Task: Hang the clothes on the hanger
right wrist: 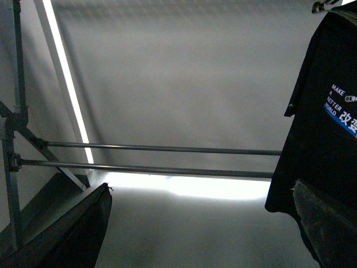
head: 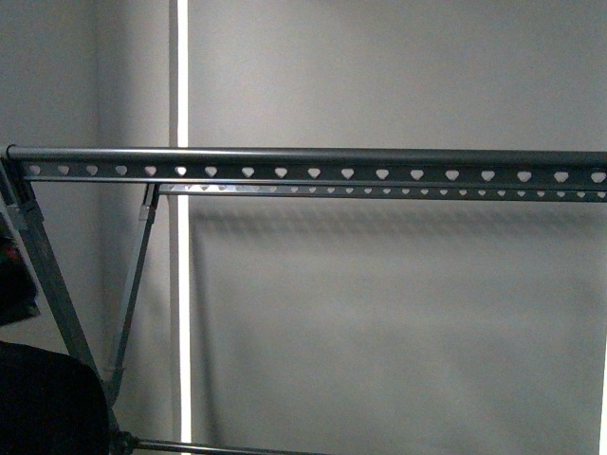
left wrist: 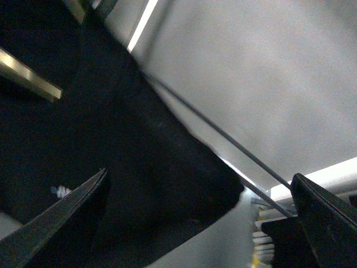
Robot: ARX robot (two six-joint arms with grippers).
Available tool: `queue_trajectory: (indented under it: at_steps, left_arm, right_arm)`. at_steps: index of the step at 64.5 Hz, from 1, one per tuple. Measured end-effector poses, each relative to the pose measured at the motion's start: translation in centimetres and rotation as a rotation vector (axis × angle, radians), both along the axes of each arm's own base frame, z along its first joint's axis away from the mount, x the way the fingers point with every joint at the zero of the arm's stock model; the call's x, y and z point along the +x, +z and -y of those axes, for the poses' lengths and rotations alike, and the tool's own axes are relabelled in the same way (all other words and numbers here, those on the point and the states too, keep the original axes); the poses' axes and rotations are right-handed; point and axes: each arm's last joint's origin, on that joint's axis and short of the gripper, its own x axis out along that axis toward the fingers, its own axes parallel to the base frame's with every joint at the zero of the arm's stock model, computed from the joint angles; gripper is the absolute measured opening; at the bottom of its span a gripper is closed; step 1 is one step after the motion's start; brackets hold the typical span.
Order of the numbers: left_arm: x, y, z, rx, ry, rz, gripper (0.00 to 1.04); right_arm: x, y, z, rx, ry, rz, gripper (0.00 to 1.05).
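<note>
Fabric fills much of the left wrist view: we see the black T-shirt as a dark sheet close ahead of the left gripper. Its two dark fingers stand wide apart with nothing clamped between them. A thin grey rod runs slantwise past the cloth's edge. A brass-coloured strip shows near the shirt, and we cannot tell what it belongs to.

From the right wrist we find the T-shirt hanging down at one side. We cannot tell what carries it. White print reading "MAKE A BETTER WORLD", Chinese characters and a blue stripe show on it, with a small white mark beside the print. The right gripper is spread wide too and holds nothing. Beyond it, two lower bars of the clothes rack run side by side in front of a grey wall.

In the front view the top rail, punched with heart-shaped holes, spans the whole picture. A second punched rail sits just behind and below it. The crossed legs stand at the left, near a bright vertical light strip. A dark mass sits in the lower left corner beside the legs, and we cannot tell whether it is cloth or arm.
</note>
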Motion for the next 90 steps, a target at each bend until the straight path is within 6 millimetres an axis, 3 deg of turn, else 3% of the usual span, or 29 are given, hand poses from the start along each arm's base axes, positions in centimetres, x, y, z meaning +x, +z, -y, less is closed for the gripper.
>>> queue_trajectory:
  at_steps: [4,16,24,39,49,57,72,82,90]
  left_arm:
    - [1.4,-0.3,0.4,-0.155,0.056,-0.054,0.98]
    - [3.7,1.3,1.2,-0.322,0.129,0.012,0.98]
    - [5.6,1.9,1.3,-0.357,0.143,0.039,0.98]
    - [8.7,1.0,0.0,-0.335,0.24,0.015,0.98]
    - [10.5,0.9,-0.3,-0.289,0.273,0.012,0.72]
    - [12.6,0.1,-0.4,-0.245,0.285,-0.011,0.42]
    - [13.6,-0.2,-0.6,-0.24,0.271,-0.012,0.09]
    - [13.3,-0.2,-0.4,-0.244,0.234,-0.017,0.04]
    - [11.7,-0.2,0.2,-0.188,0.121,-0.027,0.04]
  right_arm:
    - [0.0,0.0,0.0,0.0,0.0,0.0,0.97]
    - [0.0,0.0,0.0,0.0,0.0,0.0,0.97]
    - [0.0,0.0,0.0,0.0,0.0,0.0,0.97]
    - [0.0,0.0,0.0,0.0,0.0,0.0,0.97]
    - [0.0,0.0,0.0,0.0,0.0,0.0,0.97]
    - [0.0,0.0,0.0,0.0,0.0,0.0,0.97]
    - [0.0,0.0,0.0,0.0,0.0,0.0,0.97]
    - [0.0,0.0,0.0,0.0,0.0,0.0,0.97]
    - [0.0,0.0,0.0,0.0,0.0,0.0,0.97]
